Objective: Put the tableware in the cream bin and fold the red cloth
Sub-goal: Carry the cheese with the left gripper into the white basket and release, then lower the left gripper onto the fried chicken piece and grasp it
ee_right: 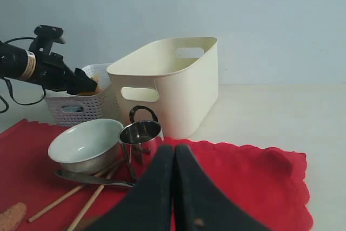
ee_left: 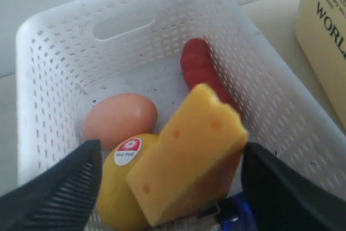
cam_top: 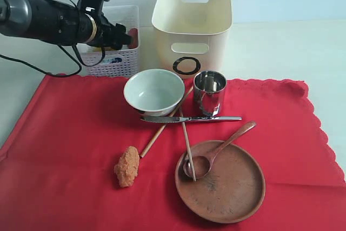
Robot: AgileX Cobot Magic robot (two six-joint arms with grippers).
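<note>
The red cloth lies flat with the tableware on it: a pale bowl, a steel cup, a knife, two chopsticks and a wooden spoon resting on the wooden plate. Behind the cup stands the cream bin. My left gripper hovers over the white basket, open, its jaws wide around a cheese wedge that leans on a lemon. My right gripper is shut and empty, high over the cloth, and out of the exterior view.
An orange-brown piece of food lies on the cloth at the front left. In the basket are an egg and a red sausage-like piece. Bare pale table lies right of the cream bin.
</note>
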